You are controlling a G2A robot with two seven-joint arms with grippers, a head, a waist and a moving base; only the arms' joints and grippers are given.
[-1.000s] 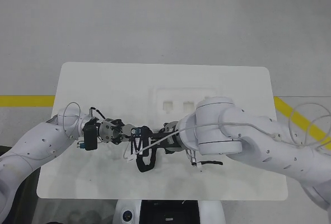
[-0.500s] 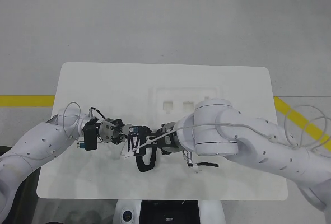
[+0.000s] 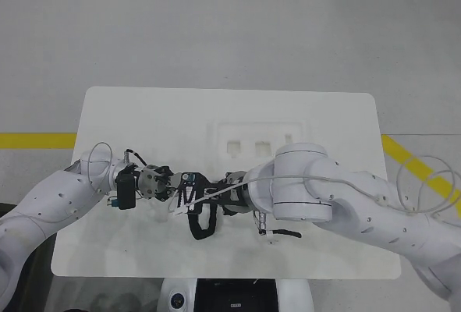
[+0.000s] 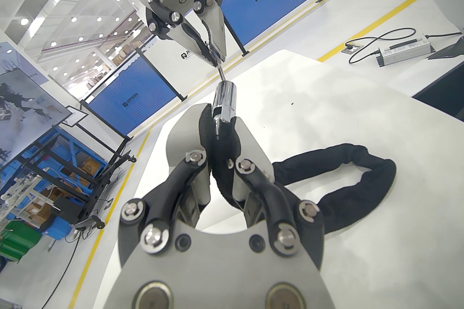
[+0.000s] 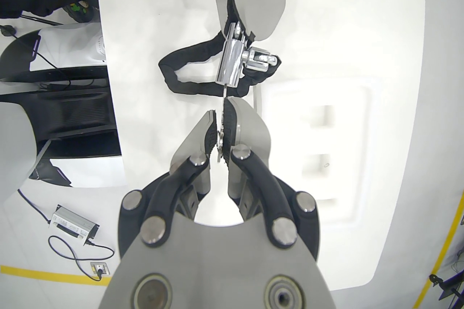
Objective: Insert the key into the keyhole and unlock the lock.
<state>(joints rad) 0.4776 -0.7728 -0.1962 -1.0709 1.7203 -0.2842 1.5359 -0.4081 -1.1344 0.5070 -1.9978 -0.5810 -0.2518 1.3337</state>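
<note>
The lock is a chrome cylinder [image 4: 224, 100] on a black fabric-sleeved chain loop [image 4: 348, 172]. My left gripper [image 4: 217, 118] is shut on the sleeved end right behind the cylinder and holds it above the table. My right gripper [image 5: 217, 115] is shut on the head of a small metal key [image 5: 219, 143]. The key blade [image 4: 220, 71] points straight at the cylinder's end face, its tip at the keyhole with a short length of blade showing. In the top view the two grippers meet nose to nose at the lock [image 3: 185, 187], and the chain loop [image 3: 203, 222] hangs toward the table's near edge.
The white table [image 3: 331, 117] carries a shallow white moulded tray [image 3: 253, 140] with small recesses behind the grippers. A thin black piece attached to the right arm sticks out over the table.
My right arm has shifted left, bringing the key up to the lock's end. The left arm and the lock have kept still.
</note>
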